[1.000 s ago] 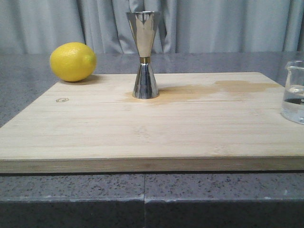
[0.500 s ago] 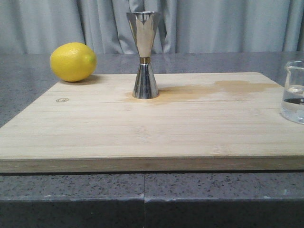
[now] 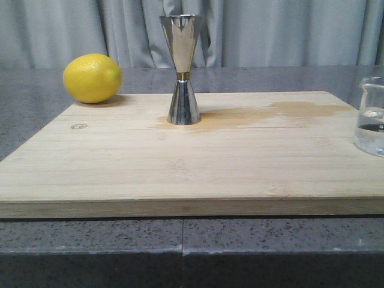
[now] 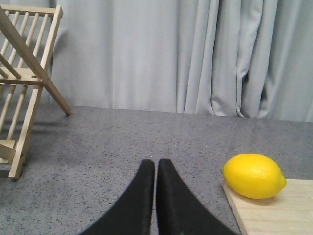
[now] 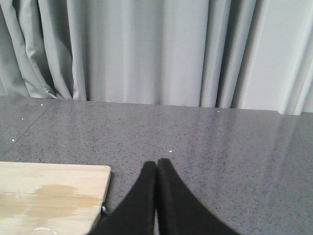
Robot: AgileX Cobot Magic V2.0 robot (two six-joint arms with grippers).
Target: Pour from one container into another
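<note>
— Now, seeing the beaker?
— Standing at cutting board's right edge, clear liquid inside. Steel jigger upright mid-board.
— Wrist views?
— Showing left gripper and right gripper pressed together, holding nothing.

No words, numbers or brand names can be read anywhere. The one sign is a small hexagon-shaped mark pressed into the wooden board near its far left corner; whatever sits inside the outline is too small to make out. The glass beaker at the board's right edge shows only dark smudges on its wall where printing may be, and none of it is legible.
</note>
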